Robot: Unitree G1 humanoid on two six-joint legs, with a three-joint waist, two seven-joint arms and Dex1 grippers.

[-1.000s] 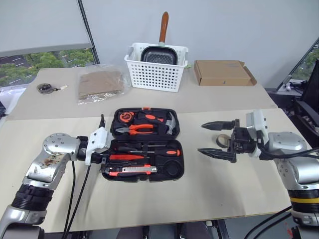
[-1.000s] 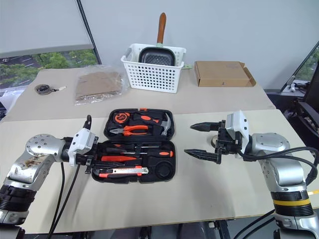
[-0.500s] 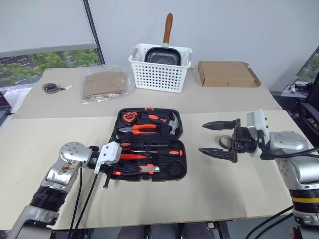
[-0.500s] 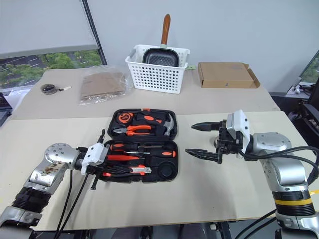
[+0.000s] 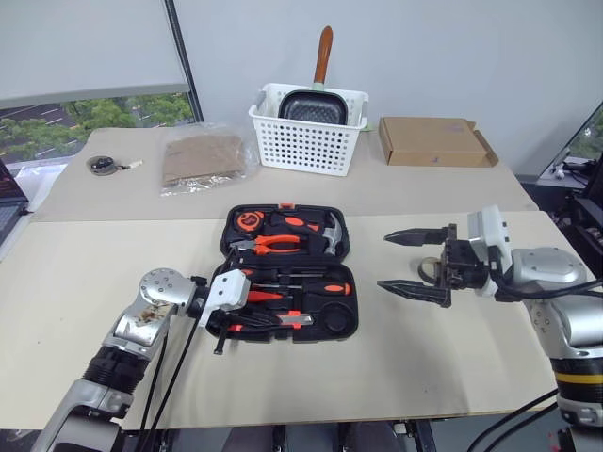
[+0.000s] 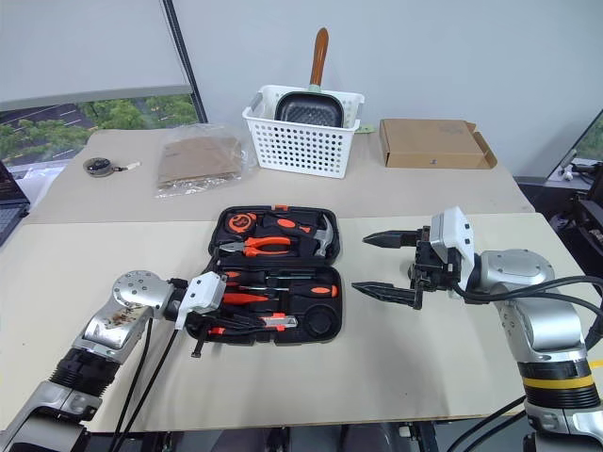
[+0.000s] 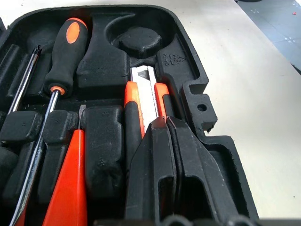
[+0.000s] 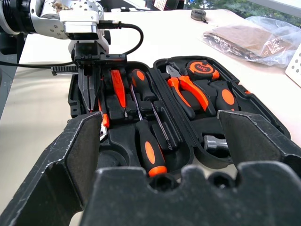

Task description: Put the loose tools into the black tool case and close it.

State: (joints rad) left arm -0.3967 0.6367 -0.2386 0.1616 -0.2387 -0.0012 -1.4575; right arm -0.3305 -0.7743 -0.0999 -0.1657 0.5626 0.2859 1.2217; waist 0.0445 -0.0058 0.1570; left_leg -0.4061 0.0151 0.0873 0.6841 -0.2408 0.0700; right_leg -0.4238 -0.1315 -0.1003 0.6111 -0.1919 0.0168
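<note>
The left gripper (image 7: 167, 123) has dropped onto the utility knife (image 7: 143, 96) in the tool case (image 5: 347, 247), jaws now pressed together. That suggests it is seating the knife. The right gripper (image 5: 415, 264) waits with jaws wide near the desk's right edge, over the tape roll (image 5: 430, 268).

The black tool case (image 5: 287, 273) lay open in the middle of the table (image 5: 85, 282). The left gripper (image 5: 247, 317) was pressed shut over the near left part of the case, on the utility knife (image 7: 146, 94), so that side was blocked. The right gripper (image 5: 415, 264) hung wide open just right of the case, with a small tape roll (image 5: 431, 267) behind it. The near edge of the table was bare and open. Far behind stood a white basket (image 5: 306, 132), a cardboard box (image 5: 435, 141) and a plastic bag (image 5: 205, 158), well apart from the case.
</note>
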